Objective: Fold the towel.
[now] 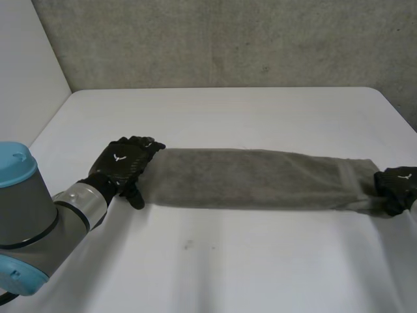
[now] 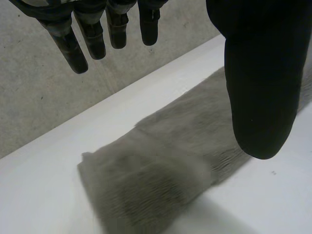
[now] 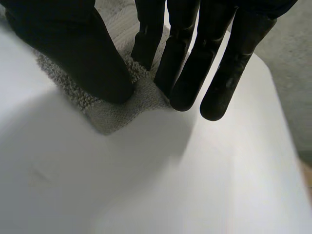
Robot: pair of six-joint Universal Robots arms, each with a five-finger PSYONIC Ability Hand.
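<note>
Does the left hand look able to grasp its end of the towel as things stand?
Probably yes: the left hand is open right at the towel's end, its fingers straight well above the cloth, and nothing lies between them and it.

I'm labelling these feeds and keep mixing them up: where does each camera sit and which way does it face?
Head view: behind and between the arms, looking down on the table; shows the left arm, and the left hand and right hand at the towel's two ends.
Left wrist view: on the left wrist, looking along the open left hand over the towel's end.
Right wrist view: on the right wrist, looking along the right hand pinching the other end.
Shared: all show towel and table.
</note>
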